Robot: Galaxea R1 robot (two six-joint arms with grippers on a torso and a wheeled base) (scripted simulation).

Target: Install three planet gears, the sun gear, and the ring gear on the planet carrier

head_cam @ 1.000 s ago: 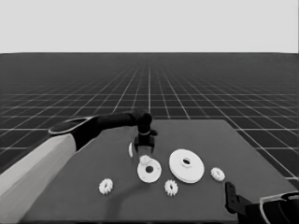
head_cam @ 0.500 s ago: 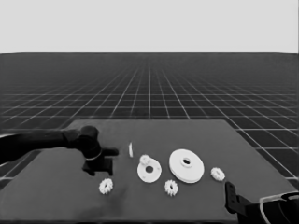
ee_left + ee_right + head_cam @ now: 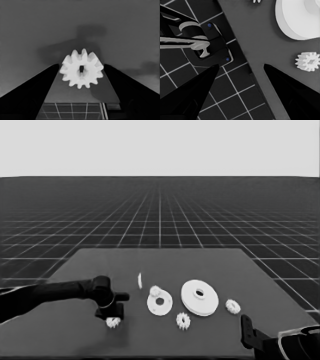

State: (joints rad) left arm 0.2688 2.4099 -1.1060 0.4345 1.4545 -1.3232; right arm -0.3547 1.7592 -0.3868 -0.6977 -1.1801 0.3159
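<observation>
At lower left of the head view, the left gripper (image 3: 114, 316) hangs spread wide over a planet gear (image 3: 113, 322) lying flat between its fingers, ungrasped. The smaller round part (image 3: 160, 303) lies rightward; the right gripper (image 3: 240, 68) waits open, lower right.

White toothed gears (image 3: 183, 320) and discs—dark table (image 3: 165, 260), black tools.

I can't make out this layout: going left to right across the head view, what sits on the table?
Left claw over a small gear → thin white piece → smaller round part carrying a gear → gear → larger round part → gear → right claw, parked.
</observation>
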